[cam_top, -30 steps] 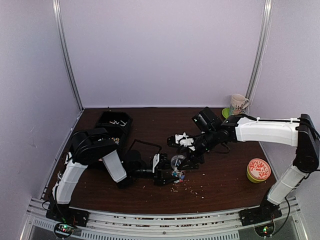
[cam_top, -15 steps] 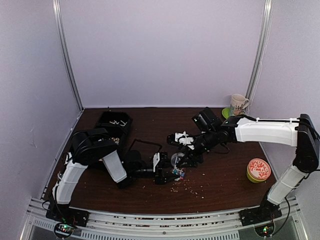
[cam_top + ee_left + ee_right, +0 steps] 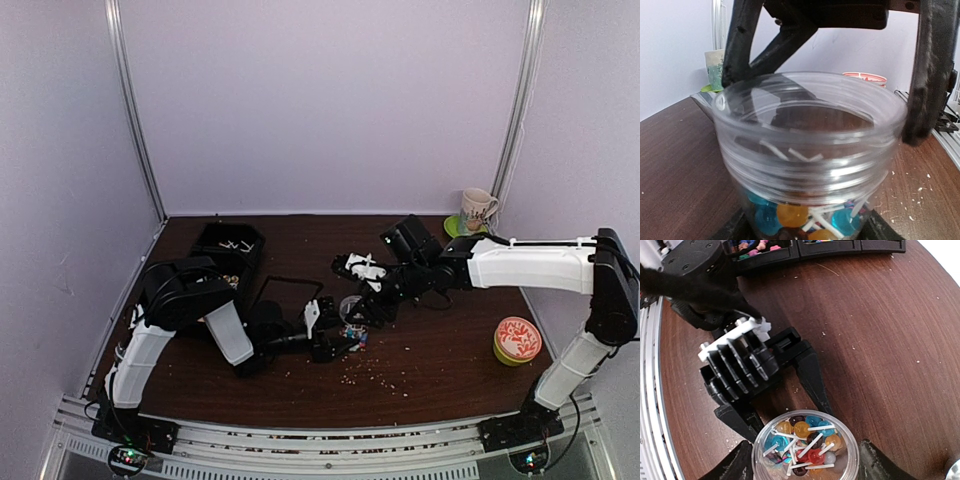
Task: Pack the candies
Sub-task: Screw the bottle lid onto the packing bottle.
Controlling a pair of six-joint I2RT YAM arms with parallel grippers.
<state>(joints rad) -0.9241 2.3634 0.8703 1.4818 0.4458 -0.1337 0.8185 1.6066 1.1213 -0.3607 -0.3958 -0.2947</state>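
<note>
jaws of your left gripper [image 3: 792, 426] pinched the clear plastic jar [image 3: 810, 145] of multicoloured candies [image 3: 802, 432]; right gripper [image 3: 805, 446] jaws straddled it, grip unclear. likely a handover: secure before releasing.

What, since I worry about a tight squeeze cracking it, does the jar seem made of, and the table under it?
Jar: probably clear glossy plastic; the wall is see-through, with moulded screw threads at the rim and bright glints, though glass cannot be ruled out. Table: dark brown wood or wood-look laminate, low sheen; streaky grain shows, but which one is unclear.
</note>
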